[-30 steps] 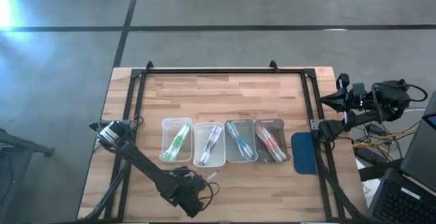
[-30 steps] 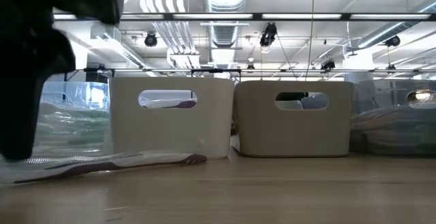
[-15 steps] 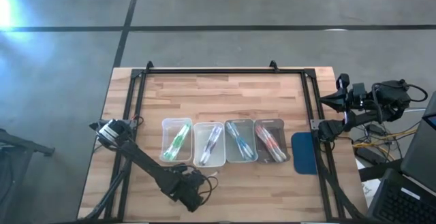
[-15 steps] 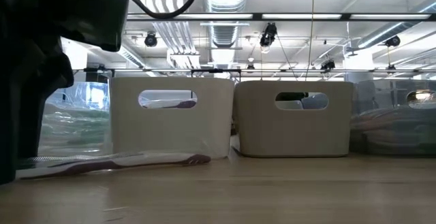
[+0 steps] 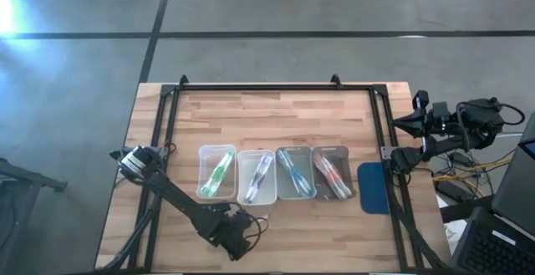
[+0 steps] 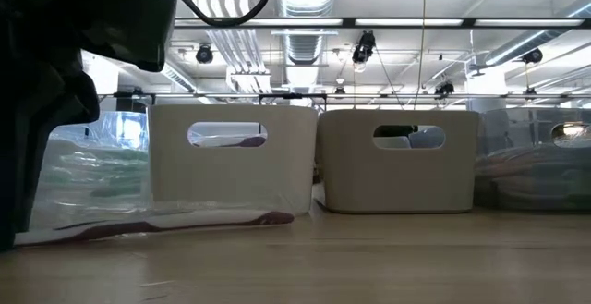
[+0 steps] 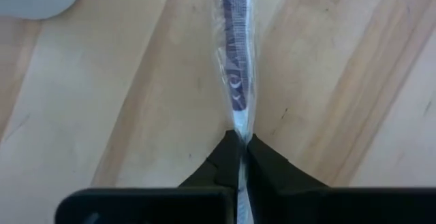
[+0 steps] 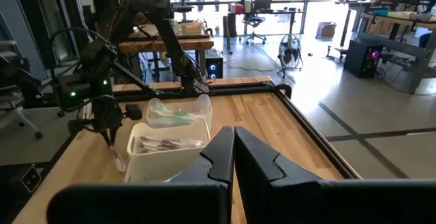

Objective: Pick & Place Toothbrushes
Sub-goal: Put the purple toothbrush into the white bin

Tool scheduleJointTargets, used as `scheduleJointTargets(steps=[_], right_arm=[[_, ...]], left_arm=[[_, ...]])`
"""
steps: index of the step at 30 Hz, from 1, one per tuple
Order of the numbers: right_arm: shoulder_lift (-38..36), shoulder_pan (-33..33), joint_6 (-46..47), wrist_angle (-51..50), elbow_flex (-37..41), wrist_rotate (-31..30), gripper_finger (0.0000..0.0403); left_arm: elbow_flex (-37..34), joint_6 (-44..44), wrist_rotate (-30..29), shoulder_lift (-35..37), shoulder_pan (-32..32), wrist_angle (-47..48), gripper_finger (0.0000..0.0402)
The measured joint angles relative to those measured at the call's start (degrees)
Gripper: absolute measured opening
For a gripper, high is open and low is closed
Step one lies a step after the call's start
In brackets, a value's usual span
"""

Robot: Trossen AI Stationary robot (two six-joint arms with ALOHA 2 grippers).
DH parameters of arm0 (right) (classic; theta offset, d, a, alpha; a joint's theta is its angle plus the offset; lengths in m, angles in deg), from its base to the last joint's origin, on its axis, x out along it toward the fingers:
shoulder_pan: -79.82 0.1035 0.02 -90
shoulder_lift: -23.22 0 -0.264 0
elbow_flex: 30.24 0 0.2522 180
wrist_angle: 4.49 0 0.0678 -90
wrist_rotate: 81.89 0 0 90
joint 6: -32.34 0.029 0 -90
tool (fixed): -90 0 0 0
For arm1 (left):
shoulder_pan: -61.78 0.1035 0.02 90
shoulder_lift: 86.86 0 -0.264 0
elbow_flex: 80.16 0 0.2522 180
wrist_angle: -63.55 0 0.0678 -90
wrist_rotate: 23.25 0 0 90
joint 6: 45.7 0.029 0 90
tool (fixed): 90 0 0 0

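On the high view the left gripper (image 5: pixel 244 227) sits at about seven o'clock on the table (image 5: pixel 276 108), just short of the front edge and below the row of four clear trays. Its jaws are pressed together on a wrapped purple toothbrush (image 7: pixel 236 81); the left wrist view shows the two dark fingertips (image 7: pixel 228 157) pinching the wrapper's near end. The brush's long axis runs straight out from the jaws toward twelve o'clock in that view, so the stick continues the line of the fingers instead of lying across them. In the low view the same brush (image 6: pixel 175 223) lies almost flat, close above the wood.

Moving right, the trays hold the sorted brushes: green tray (image 5: pixel 216 172) at about eight o'clock, then the purple tray (image 5: pixel 257 176), the blue tray (image 5: pixel 294 172) and the red tray (image 5: pixel 332 173). The purple tray lies at twelve o'clock from the held brush and near it, so I judge the coming carry is short.

The right gripper (image 8: pixel 234 152) waits off the table's three o'clock side, fingers pressed together on nothing, far from the work.
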Motion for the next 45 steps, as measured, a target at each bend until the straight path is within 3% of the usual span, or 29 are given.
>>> scheduleJointTargets(steps=[10,17,19,21,25,30,36,39,43,45], right_arm=[[0.0,-0.01,0.15,0.0,0.0,0.02,0.0008],[0.0,-0.02,-8.79,0.09,0.37,-0.48,0.0008],[0.1,-0.02,-4.94,0.35,0.54,0.27,0.0008],[0.2,-0.01,5.14,0.39,0.6,2.25,0.0008],[0.86,-0.02,14.42,4.51,1.82,-0.98,0.0008],[2.79,-0.02,21.21,10.98,6.62,-0.93,0.0008],[8.39,0.0,20.79,15.2,8.61,0.92,0.0008],[12.24,-0.02,21.38,17.75,8.61,1.04,0.0008],[18.45,-0.01,20.31,22.88,8.61,2.93,0.0008],[21.57,-0.02,16.96,25.73,8.61,6.84,0.0008]], left_arm=[[0.01,0.18,2.45,0.08,-0.09,-0.33,0.0006],[2.6,2.28,3.44,1.28,-1.56,0.62,0.0004],[4.06,3.2,1.46,2.61,-2.24,0.49,0.0003],[5.51,4.7,-1.56,3.72,-2.78,0.22,0.0002],[8.82,13.05,-7.94,4.03,-3.8,0.58,0.0001],[11.67,41.08,-17.08,4.47,-4.79,0.22,0.0001],[11.59,89.74,-33.53,4.42,-5.14,0.43,0.0001],[11.48,112.02,-47.68,4.42,-4.79,-1.15,0.0001],[11.51,134.48,-71.69,4.44,-2.9,-5.57,0.0001],[11.51,139.1,-74.66,4.78,-1.45,-5.21,0.0001]])
